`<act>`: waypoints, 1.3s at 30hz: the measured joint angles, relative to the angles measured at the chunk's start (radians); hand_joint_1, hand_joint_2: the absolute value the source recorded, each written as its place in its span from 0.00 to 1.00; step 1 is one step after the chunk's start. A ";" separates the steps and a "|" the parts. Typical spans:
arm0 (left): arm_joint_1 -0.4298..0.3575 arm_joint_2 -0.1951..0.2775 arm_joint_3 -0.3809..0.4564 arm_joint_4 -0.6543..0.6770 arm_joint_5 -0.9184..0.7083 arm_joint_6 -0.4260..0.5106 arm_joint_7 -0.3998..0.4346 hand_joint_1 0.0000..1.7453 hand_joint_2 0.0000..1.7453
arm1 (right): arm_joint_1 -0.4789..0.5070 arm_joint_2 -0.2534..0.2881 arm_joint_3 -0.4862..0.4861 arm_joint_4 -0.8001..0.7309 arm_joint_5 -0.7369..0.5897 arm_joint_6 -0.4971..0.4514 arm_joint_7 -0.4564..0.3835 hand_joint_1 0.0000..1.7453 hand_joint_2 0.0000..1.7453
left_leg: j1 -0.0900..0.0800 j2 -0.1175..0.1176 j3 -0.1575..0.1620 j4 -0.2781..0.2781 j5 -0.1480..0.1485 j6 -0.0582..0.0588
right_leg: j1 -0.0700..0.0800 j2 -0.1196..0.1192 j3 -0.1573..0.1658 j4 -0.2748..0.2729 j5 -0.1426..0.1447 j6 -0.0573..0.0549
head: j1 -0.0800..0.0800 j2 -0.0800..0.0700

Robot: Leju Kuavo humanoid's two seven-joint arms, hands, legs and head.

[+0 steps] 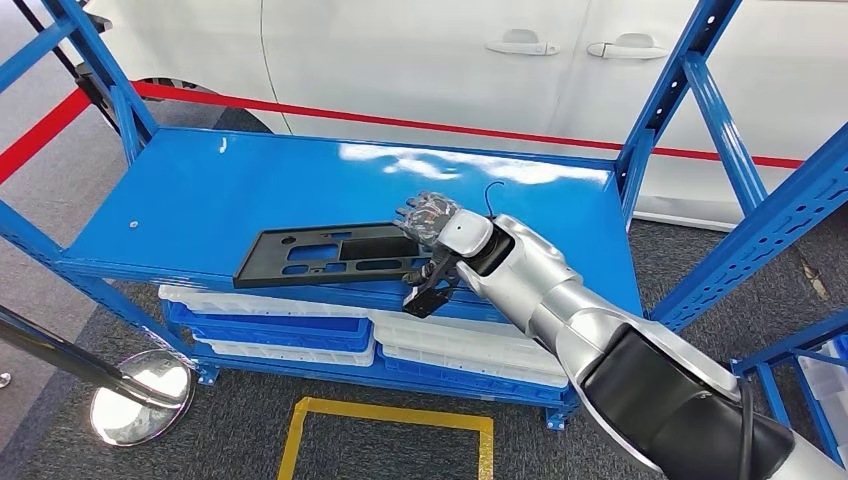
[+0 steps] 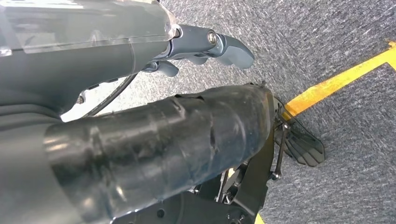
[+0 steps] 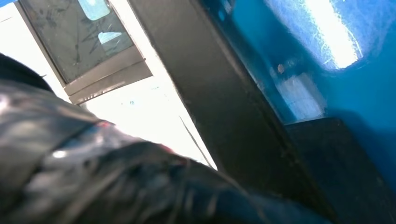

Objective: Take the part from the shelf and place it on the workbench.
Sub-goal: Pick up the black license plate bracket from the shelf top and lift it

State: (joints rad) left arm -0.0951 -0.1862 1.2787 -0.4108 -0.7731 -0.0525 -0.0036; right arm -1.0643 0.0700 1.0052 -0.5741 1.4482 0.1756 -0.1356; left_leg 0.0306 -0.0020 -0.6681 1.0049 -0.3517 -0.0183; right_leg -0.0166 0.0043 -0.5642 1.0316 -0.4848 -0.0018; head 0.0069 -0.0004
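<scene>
One black flat part (image 1: 330,255) lies on the blue shelf (image 1: 200,200) near its front edge; the right robot hand (image 1: 432,218) rests on its right end, grip hard to judge since the wrist hides the fingers. Left robot hand (image 2: 205,46) hangs over carpet, fingers partly cut off

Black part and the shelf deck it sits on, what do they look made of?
Black part: flat panel with cut-out slots, matte and dull, no glare; looks like moulded plastic, though dark-coated metal can't be ruled out. Shelf deck: glossy blue, with bright reflections on its surface; reads as painted or powder-coated sheet steel, matching the perforated blue uprights. The right hand rests at the part's end.
</scene>
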 joint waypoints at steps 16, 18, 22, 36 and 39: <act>0.000 0.012 0.000 0.000 -0.010 0.000 -0.010 0.00 0.00 | 0.009 -0.006 0.001 0.000 -0.015 -0.008 0.007 0.00 0.00 | 0.000 0.000 0.000 0.000 0.000 0.000 | 0.000 0.000 0.000 0.000 0.000 0.000 | 0.000 0.000; 0.000 0.014 0.000 0.000 -0.013 -0.013 -0.014 0.00 0.00 | 0.009 -0.006 0.001 0.000 -0.015 -0.008 0.007 0.00 0.00 | 0.000 0.000 0.000 0.000 0.000 0.000 | 0.000 0.000 0.000 0.000 0.000 0.000 | 0.000 0.000; 0.001 0.028 -0.002 0.003 -0.020 -0.050 -0.027 0.00 0.00 | 0.010 -0.006 0.002 0.000 -0.016 -0.004 0.007 0.00 0.00 | 0.000 0.000 0.000 0.000 0.000 0.000 | 0.000 0.000 0.000 0.000 0.000 0.000 | 0.000 0.000; 0.001 0.055 -0.005 0.029 -0.020 -0.045 -0.048 0.00 0.00 | 0.020 -0.004 0.010 0.001 -0.024 0.000 -0.002 0.00 0.00 | 0.000 0.000 -0.001 0.000 0.000 0.000 | 0.000 0.000 0.000 0.000 0.000 0.000 | 0.000 0.000; 0.001 0.057 -0.005 0.031 -0.020 -0.043 -0.048 0.00 0.00 | 0.020 -0.002 0.012 0.002 -0.025 0.000 -0.002 0.00 0.00 | 0.000 0.000 -0.001 0.000 0.000 0.000 | 0.000 0.000 0.000 0.000 0.000 0.000 | 0.000 0.000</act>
State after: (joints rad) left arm -0.0941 -0.1293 1.2737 -0.3800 -0.7934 -0.0958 -0.0521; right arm -1.0446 0.0681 1.0176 -0.5724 1.4231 0.1758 -0.1377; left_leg 0.0306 -0.0020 -0.6688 1.0049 -0.3517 -0.0183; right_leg -0.0166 0.0043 -0.5646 1.0316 -0.4848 -0.0018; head 0.0069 -0.0004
